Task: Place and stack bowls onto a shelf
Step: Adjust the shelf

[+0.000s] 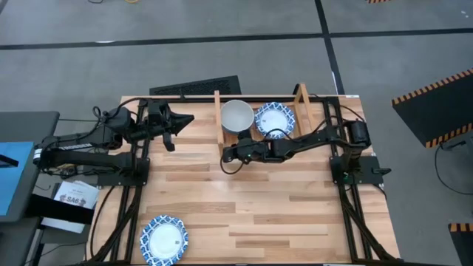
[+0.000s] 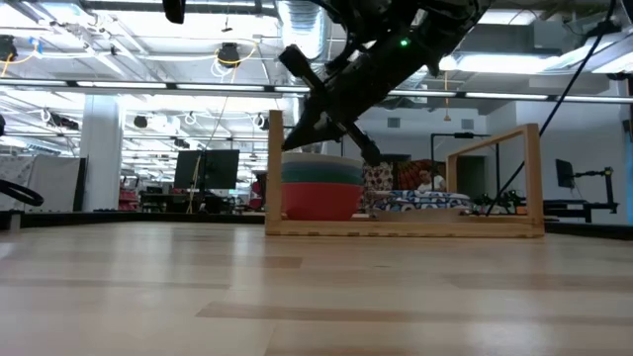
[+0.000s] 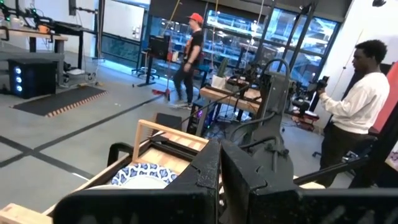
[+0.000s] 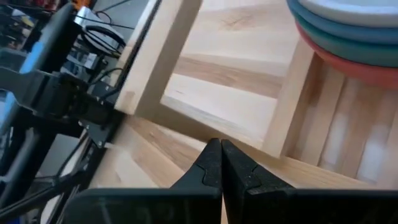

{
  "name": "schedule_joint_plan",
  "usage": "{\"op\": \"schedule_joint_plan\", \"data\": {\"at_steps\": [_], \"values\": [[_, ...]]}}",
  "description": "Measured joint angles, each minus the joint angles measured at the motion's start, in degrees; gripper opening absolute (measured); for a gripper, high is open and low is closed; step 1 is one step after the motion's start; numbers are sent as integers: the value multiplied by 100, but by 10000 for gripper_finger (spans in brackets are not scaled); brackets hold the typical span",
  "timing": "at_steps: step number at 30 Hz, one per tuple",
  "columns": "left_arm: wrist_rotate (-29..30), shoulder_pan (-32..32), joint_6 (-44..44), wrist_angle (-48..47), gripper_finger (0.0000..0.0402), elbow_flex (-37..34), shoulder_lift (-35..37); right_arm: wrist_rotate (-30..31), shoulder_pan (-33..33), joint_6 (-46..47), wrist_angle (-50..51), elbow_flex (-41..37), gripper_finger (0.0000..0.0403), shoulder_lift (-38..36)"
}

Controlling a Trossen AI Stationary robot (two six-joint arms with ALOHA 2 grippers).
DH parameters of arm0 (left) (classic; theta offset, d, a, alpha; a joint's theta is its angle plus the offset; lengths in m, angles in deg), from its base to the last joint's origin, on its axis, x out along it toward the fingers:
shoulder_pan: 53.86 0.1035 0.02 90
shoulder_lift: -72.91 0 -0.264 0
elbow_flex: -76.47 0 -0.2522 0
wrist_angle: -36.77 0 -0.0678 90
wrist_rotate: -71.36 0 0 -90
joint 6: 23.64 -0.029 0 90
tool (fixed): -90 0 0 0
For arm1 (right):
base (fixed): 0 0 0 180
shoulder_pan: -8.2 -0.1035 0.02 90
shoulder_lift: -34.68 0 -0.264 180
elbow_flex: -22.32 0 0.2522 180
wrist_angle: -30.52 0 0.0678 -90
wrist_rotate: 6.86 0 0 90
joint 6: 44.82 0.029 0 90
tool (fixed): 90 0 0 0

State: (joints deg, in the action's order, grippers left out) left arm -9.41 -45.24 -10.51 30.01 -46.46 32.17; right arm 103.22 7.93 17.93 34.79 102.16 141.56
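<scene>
Light-wood planks make up the table (image 1: pixel 244 199), and at its far edge stands the shelf (image 1: pixel 218 111), a slatted rack with upright side posts. The right arm reaches across the table toward the rack, and the right gripper (image 1: pixel 230 154) hangs just in front of the rack's near-left corner; its wrist view shows the two dark fingers pressed together with nothing between them. The left arm waits folded at the table's far-left corner, the left gripper (image 1: pixel 171 127) well apart from the rack, its jaws also closed and empty as its own wrist view shows.

On the rack's left half sits the plain stack (image 2: pixel 318 186): red at the bottom, then green and blue, with the off-white bowl (image 1: pixel 237 115) on top. On the right half lies the patterned stack (image 1: pixel 274 118), white bowls with blue rims; how many lie in it cannot be counted from these views, though the level view shows several thin rims piled low. One patterned bowl (image 1: pixel 164 240) rests alone at the table's near-left corner, well apart from everything.

So the job looks nearly finished: the plain bowls are all stacked, most patterned ones shelved, and the lone bowl on the table appears to be what is left to fetch and set on the right-hand pile
</scene>
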Motion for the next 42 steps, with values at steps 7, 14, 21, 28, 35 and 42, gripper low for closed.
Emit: {"op": "schedule_joint_plan", "data": {"at_steps": [7,14,21,28,35,42], "values": [[0,0,2,-6,0,0,3,-7,1,-152,-253,492,16,535],[-2,0,7,-17,0,0,3,-384,48,-496,40,1038,16,880],[4,0,-8,-29,0,0,3,-406,-59,-1098,1644,1072,16,340],[20,2,-22,-30,0,0,3,-192,120,-1428,1838,1069,16,204],[46,2,-15,-28,0,0,3,-224,142,-1481,1427,1069,16,211],[47,2,5,-19,0,0,3,-364,319,-1481,976,1067,16,213]]}}
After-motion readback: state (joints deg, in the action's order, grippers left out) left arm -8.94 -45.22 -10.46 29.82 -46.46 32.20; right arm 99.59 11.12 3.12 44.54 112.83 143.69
